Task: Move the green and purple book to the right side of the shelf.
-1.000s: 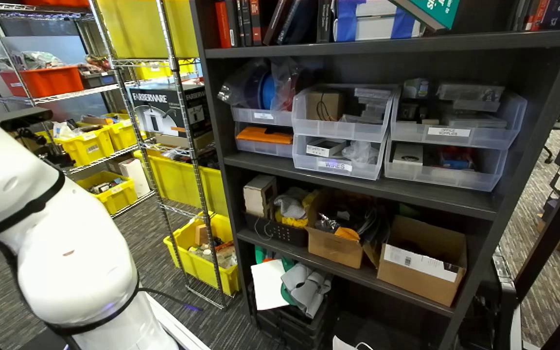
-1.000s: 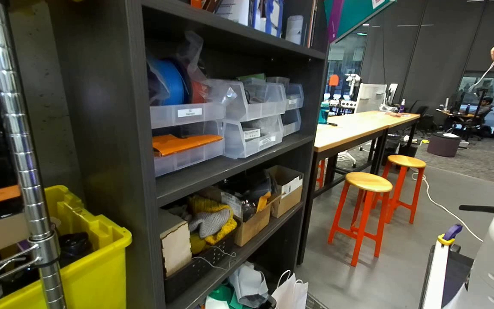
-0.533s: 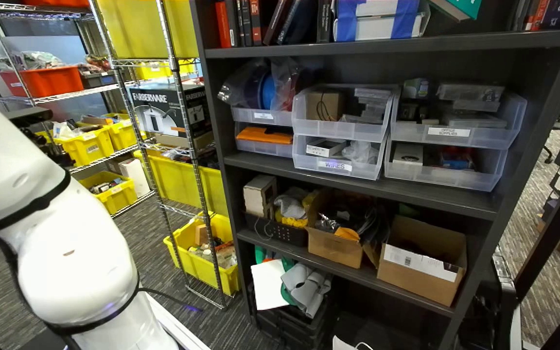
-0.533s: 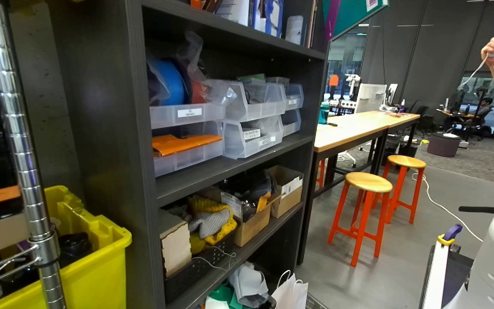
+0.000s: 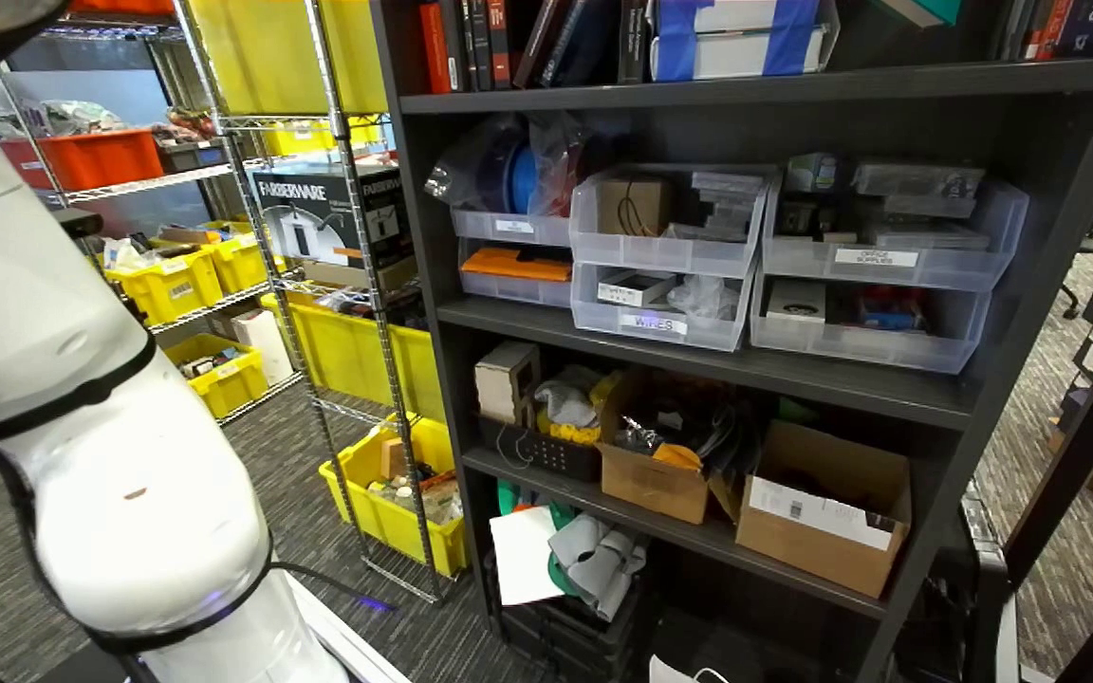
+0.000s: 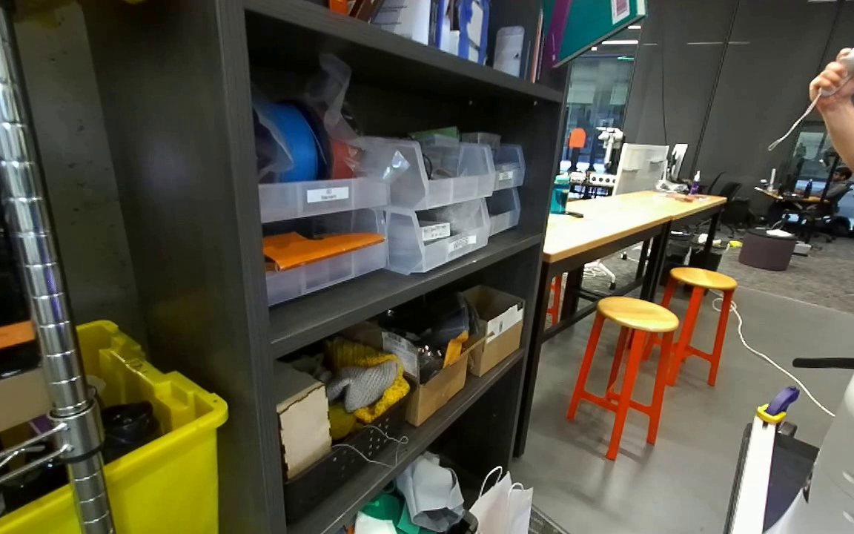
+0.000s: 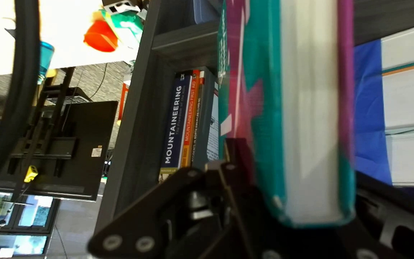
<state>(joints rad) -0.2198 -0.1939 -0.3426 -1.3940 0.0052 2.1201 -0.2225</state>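
Wrist view shows the black two-fingered gripper (image 7: 297, 180) clenched on the near end of a thick teal-green and magenta-purple book (image 7: 286, 100), its off-white page edges facing the lens. The book looks heavy and fairly stiff, with glossy covers that may slip; a pinch across both covers seems the right hold, though one nearer its middle would probably droop less. In an exterior view only its tilted lower corner (image 5: 931, 11) shows, apart from and above the highest visible board of the tall black-brown shelf (image 5: 755, 92), between white boxes (image 5: 741, 52) banded in blue and the right-end row with a navy "MOUNTAINEERING" volume (image 7: 176, 118); how deep it reaches in cannot be told. Below, a clear plastic "OFFICE SUPPLIES" bin (image 5: 954, 268) holds transparent cases (image 5: 921, 180); a matching "WIRES" bin (image 5: 717, 332) holds a small white box (image 5: 635, 287) and a crumpled clear bag (image 5: 703, 297); a third clear bin (image 5: 471, 226) carries a bagged blue spool (image 5: 522, 178). A level lower, a black perforated basket (image 5: 546, 453) holds grey and yellow knitted cloth (image 5: 570, 403), and the inside of a brown cardboard box (image 5: 812, 555) is too dark to read. Farther out, a yellow plastic bin (image 5: 399, 533) holds a jumble too small to name.
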